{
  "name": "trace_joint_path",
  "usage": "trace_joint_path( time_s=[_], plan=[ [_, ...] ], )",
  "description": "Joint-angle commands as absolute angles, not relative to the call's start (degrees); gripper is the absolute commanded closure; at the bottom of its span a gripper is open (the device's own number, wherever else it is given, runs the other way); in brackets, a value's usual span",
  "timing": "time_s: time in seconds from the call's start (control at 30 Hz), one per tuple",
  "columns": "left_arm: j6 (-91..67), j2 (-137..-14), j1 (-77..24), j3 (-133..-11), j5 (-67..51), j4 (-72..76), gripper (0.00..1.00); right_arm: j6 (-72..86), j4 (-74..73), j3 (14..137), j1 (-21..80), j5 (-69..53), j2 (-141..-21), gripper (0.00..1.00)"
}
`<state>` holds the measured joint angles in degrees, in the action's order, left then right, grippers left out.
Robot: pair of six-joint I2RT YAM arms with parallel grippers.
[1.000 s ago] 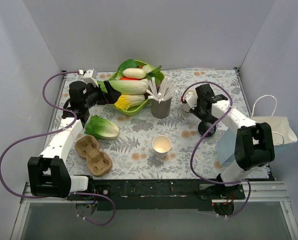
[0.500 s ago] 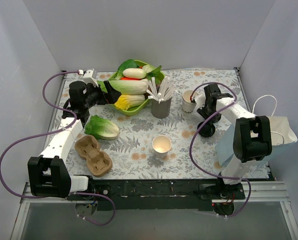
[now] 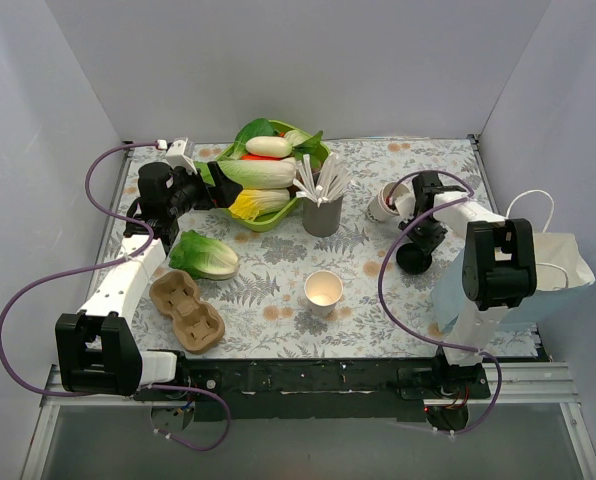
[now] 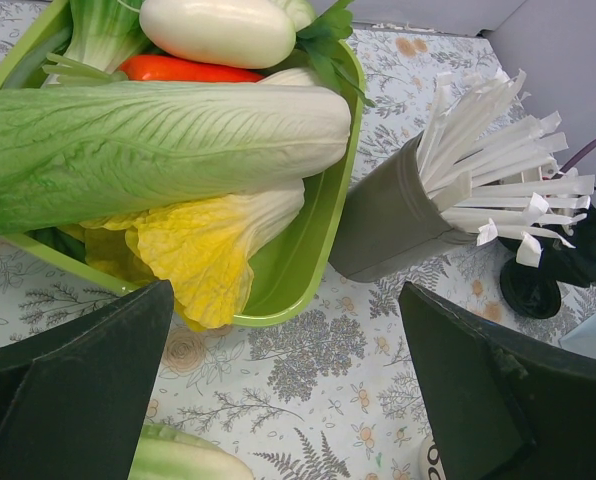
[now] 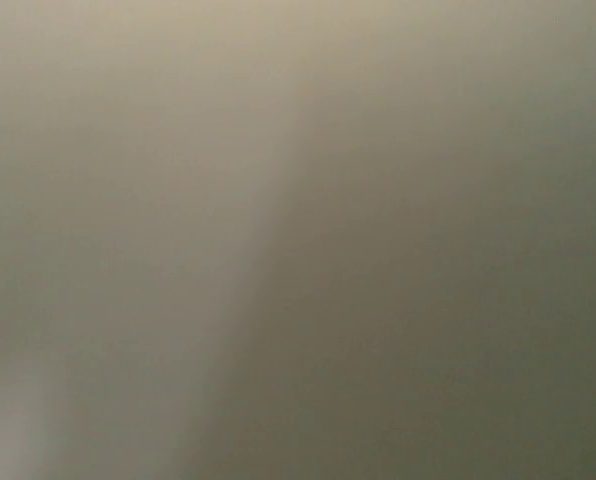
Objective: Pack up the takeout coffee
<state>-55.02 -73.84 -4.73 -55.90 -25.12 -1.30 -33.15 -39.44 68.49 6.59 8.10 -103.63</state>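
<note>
The right gripper (image 3: 406,200) is at the black lids, lids at its tip, but I cannot tell whether it is clamped on them: from above the fingers are hidden, and its own wrist camera gives only grey-beige blur. The tilted paper cup is just beside it, away from the arm bases; the left gripper (image 4: 286,300), spread wide, faces the straw cup (image 4: 388,215)

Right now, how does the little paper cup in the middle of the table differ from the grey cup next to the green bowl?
The paper cup is cream-white and looks empty; the grey cup is packed with white straws. The paper cup looks shorter and stands alone; the grey cup sits right beside the green bowl. Both stand upright with open tops.
</note>
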Motion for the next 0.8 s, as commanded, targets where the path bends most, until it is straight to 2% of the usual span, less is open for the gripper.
trace_joint_path(
  time_s=[0.0,0.23,0.37,0.77],
  plan=[
    [-54.1,-72.9,-4.9,-57.2,-25.6,-1.4,0.02,-31.5,-41.8,72.3,5.3,6.0,-104.7,0.74],
    [-54.4,-73.3,-5.0,-57.2,-25.7,-1.2,0.02,-31.5,-43.3,74.5,5.1,5.3,-103.2,0.84],
    [-54.8,-73.6,-4.9,-57.0,-25.9,-0.8,0.02,-31.7,-44.2,75.1,5.2,5.2,-102.7,0.94],
    [-55.3,-74.0,-5.0,-57.1,-26.2,-0.3,0.02,-34.4,-44.9,76.5,6.7,6.3,-99.8,0.99]
  ],
)
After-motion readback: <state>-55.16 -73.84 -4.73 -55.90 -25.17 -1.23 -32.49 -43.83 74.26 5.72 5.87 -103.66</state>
